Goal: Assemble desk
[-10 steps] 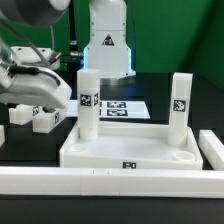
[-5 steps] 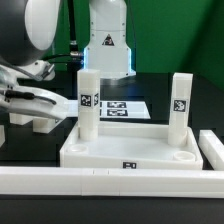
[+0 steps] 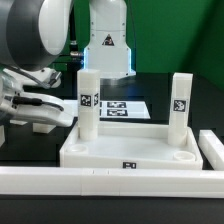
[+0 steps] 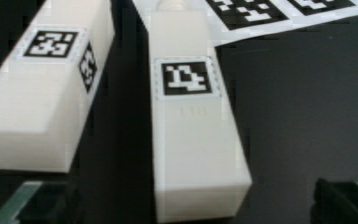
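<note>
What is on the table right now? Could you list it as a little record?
Desk slab: lying flat, rim up
Standing legs: two, upright at two slab corners
Loose legs: two, lying side by side on the table
Gripper: open, above one loose leg, nothing held
Marker board: flat behind the slab

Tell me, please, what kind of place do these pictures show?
Most likely a robotics lab bench: a robot arm hangs over a black table, the white desk slab and its legs bear black-and-white tags, and a marker board lies flat there.
</note>
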`<control>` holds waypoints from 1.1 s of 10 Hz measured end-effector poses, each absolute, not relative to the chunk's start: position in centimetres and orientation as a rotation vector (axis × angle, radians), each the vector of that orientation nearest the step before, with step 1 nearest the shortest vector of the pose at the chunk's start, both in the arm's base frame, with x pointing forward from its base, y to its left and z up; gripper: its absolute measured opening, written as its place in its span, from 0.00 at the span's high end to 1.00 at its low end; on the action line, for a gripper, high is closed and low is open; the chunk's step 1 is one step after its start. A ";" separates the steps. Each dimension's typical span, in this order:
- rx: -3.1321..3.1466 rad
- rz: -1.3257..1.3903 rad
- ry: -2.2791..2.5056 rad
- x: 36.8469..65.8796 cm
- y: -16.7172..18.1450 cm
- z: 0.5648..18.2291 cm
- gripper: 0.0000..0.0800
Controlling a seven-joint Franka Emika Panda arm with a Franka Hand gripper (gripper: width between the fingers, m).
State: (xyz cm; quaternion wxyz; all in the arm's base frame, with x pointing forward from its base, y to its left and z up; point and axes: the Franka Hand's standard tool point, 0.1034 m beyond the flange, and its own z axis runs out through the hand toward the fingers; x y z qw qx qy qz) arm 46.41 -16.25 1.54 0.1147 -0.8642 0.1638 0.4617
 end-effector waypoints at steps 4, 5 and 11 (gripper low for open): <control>-2.529 1.366 0.481 45.2 -15.6 0.7 0.19; -2.528 1.367 0.481 45.2 -15.6 0.7 0.19; -2.528 1.367 0.481 45.2 -15.6 0.7 0.64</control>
